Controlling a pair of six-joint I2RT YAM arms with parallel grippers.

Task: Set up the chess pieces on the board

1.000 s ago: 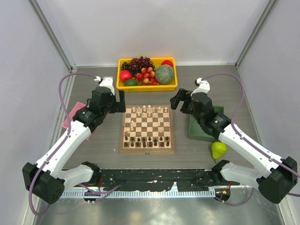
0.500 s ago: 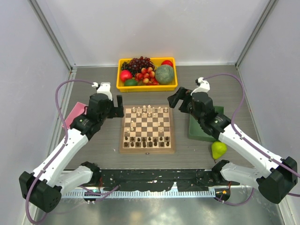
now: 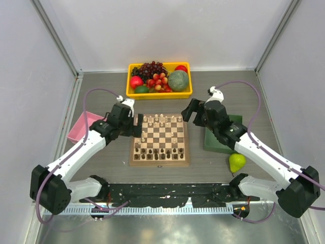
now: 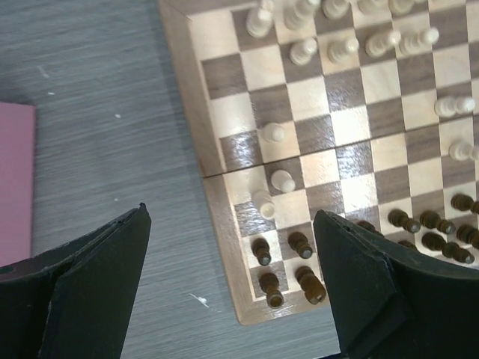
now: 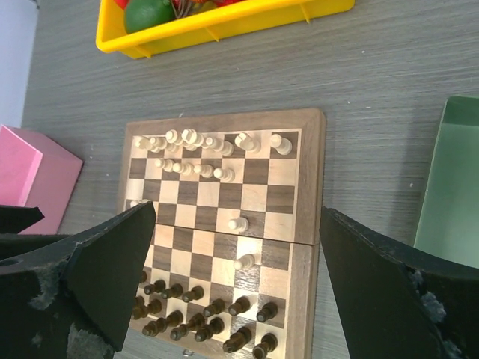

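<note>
One board (image 3: 159, 163) sits between one pink tray (image 3: 80, 125) and one green tray (image 3: 210, 143).

Board (image 5: 281, 198) centre mostly bare, chess pieces (image 5: 185, 137) crowding both ends (few strays)

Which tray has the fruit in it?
The yellow tray, beyond the board's far edge. The pink tray left of the board and the green tray on the right show none inside.

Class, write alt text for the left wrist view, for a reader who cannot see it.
A wooden chessboard lies below the open left gripper, cream chess pieces along the top, dark ones at the bottom. Three cream pieces sit near its left edge; a pink tray shows at left.
</note>
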